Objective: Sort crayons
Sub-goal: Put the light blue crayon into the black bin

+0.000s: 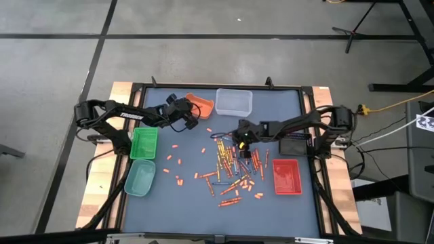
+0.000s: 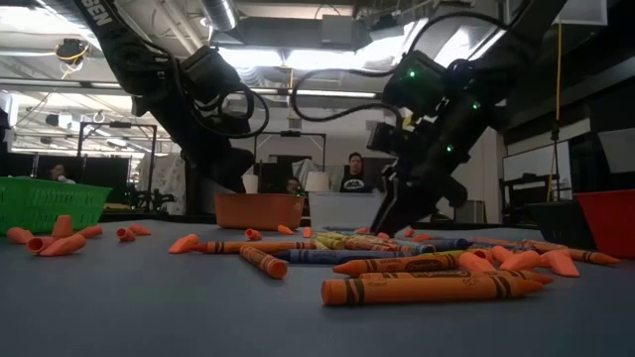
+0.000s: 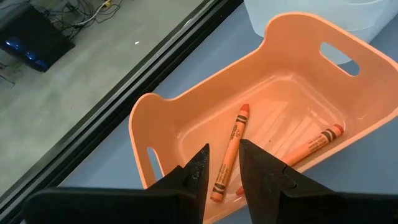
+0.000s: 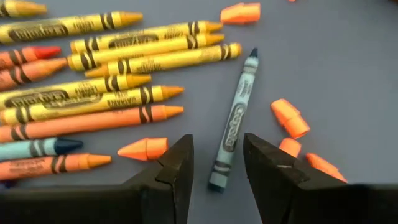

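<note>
Orange plastic forms the small bin (image 3: 261,112) that sits under the left gripper (image 3: 222,168), at the far side of the table (image 1: 183,203) beside a clear tub (image 1: 234,102); two orange crayons (image 3: 230,152) lie inside the bin, one along its middle and one nearer its side wall; the left gripper's jaws stand slightly apart with nothing between them, hovering above the bin's near rim. On the left edge of the table sit a green basket (image 1: 144,143) and, nearer the front, a pale green tray (image 1: 140,177); a red tray (image 1: 287,176) sits at the right.

Most of the crayons (image 1: 230,169) lie loose in a scattered heap at the middle of the table, orange, yellow and blue-grey, with short orange broken bits (image 1: 178,163) strewn toward the left; the right gripper (image 4: 217,165) is lowered over the far end of that heap, jaws released and empty, one finger on each side of a single blue-grey crayon (image 4: 235,121) that lies flat on the table, apart from the row of yellow and orange ones beside it; whether the fingers touch it I cannot tell. In the low view a person (image 2: 352,175) sits in the room beyond the table.
</note>
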Robot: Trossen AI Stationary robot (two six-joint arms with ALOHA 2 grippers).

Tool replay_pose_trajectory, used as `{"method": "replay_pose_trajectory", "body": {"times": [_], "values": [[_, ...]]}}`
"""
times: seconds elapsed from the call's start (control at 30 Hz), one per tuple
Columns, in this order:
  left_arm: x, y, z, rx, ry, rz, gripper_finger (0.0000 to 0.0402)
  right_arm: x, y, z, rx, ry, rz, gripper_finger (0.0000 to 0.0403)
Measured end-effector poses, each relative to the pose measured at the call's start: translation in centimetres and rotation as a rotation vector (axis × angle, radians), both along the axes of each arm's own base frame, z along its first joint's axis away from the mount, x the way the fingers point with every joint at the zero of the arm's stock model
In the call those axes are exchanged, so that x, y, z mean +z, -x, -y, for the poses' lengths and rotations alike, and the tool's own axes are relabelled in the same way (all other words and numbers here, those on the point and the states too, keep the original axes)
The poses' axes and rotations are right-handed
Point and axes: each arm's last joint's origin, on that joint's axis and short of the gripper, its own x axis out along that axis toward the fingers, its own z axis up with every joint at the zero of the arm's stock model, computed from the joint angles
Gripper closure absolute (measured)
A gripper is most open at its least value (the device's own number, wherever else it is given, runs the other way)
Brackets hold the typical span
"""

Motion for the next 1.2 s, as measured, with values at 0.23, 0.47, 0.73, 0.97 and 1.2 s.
{"method": "replay_pose_trajectory", "body": {"times": [0.23,0.47,0.73,0.97,1.2], "values": [[-0.01,0.0,0.0,0.0,0.0,-0.001,0.0329,-0.37,-0.13,0.03,-0.004,0.003,-0.006,0.0265],[-0.01,0.0,0.0,0.0,0.0,-0.001,0.0329,-0.41,-0.11,0.03,-0.004,0.004,-0.009,0.0268],[-0.01,0.0,0.0,0.0,0.0,-0.001,0.0329,-0.47,-0.1,-0.03,0.01,0.003,-0.014,0.0341],[-0.01,0.0,0.0,0.0,0.0,-0.001,0.0329,-0.45,-0.09,-0.02,0.008,0.008,-0.014,0.0395],[-0.01,0.0,0.0,0.0,0.0,-0.001,0.0329,-0.29,-0.03,-0.01,0.003,0.006,-0.012,0.0376]]}}
